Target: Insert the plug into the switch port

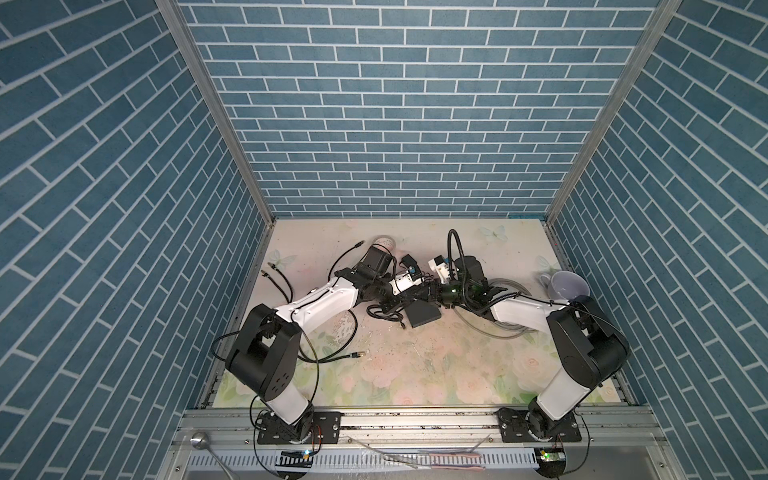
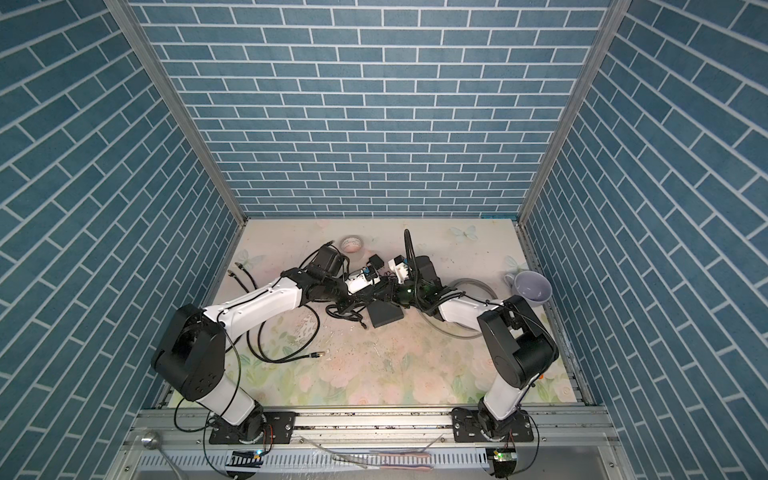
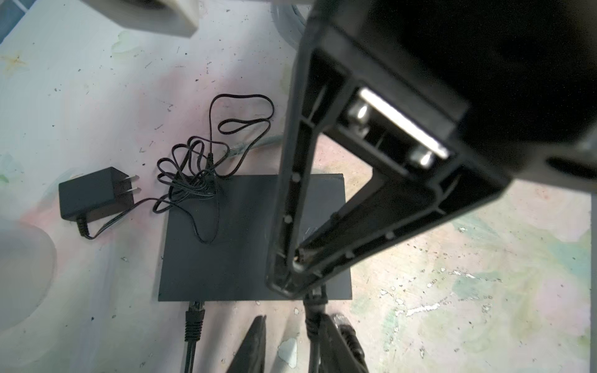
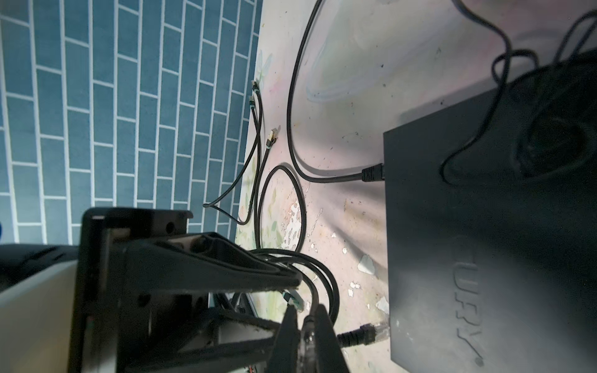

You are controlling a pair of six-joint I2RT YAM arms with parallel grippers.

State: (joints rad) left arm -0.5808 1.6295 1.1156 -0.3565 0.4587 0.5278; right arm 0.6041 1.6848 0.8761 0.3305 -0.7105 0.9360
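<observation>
A neighbouring plug (image 4: 371,172) sits seated in the edge of the switch (image 4: 484,258). The plug (image 4: 365,334) is held between the fingertips of the right gripper (image 4: 307,319). The plug's clear tip is still in the air, not in the port, so it has yet to be lined up and pushed in. Close beside the right gripper, the left gripper (image 3: 292,326) stands parted, gripping nothing. Beyond the left gripper, past the switch, lies a power adapter (image 3: 93,197). Its thin cord (image 3: 193,181) tangles on the switch top, clear of the ports.

Matte-black switch (image 3: 245,242), black power adapter (image 3: 90,197), lilac mug (image 1: 565,284), pastel floral tabletop (image 1: 415,365), blue brick-patterned walls (image 1: 395,104).
</observation>
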